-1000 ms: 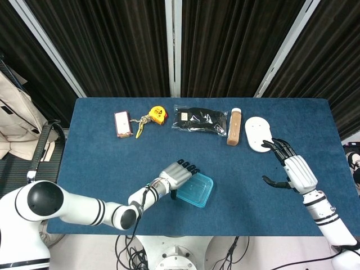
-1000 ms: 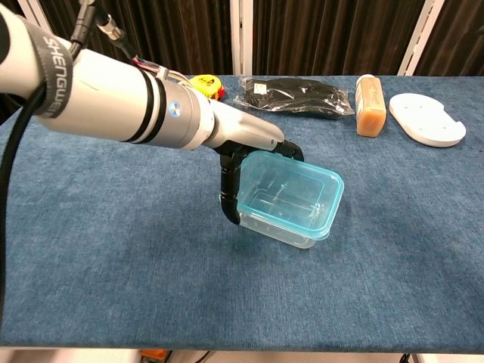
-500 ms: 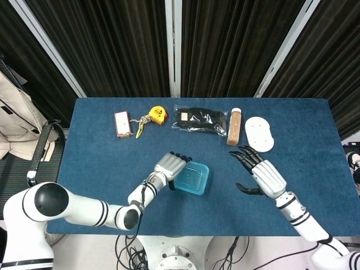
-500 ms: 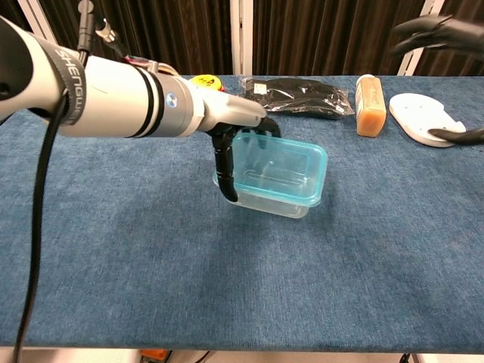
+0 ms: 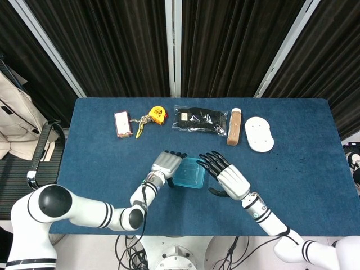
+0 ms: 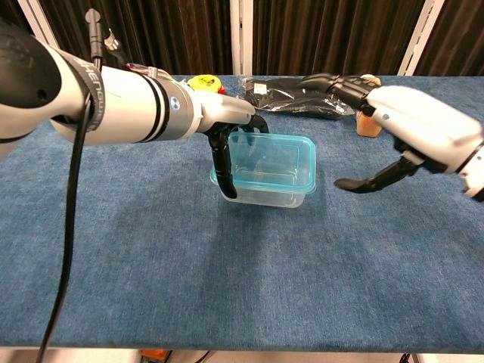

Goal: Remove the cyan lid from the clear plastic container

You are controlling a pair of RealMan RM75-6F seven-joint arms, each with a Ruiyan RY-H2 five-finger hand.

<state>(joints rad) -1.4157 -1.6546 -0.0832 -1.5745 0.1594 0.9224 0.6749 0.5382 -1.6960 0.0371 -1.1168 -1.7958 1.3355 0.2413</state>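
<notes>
My left hand (image 6: 227, 125) holds the clear plastic box (image 6: 265, 190) in the middle of the blue table (image 6: 151, 287), and its cyan lid (image 6: 268, 161) is on top. My right hand (image 6: 408, 128) is just beside it, fingers (image 6: 325, 82) spread apart and holding nothing. I should hold the box steady and lift the lid by the near edge, though I think I can't see how tight it sits.

bright, even overhead light | soft faint shadows | sharp focus — dark curtains

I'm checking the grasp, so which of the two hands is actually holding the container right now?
The left hand grips the container's left end. The right hand is open beside it, touching nothing.
</notes>
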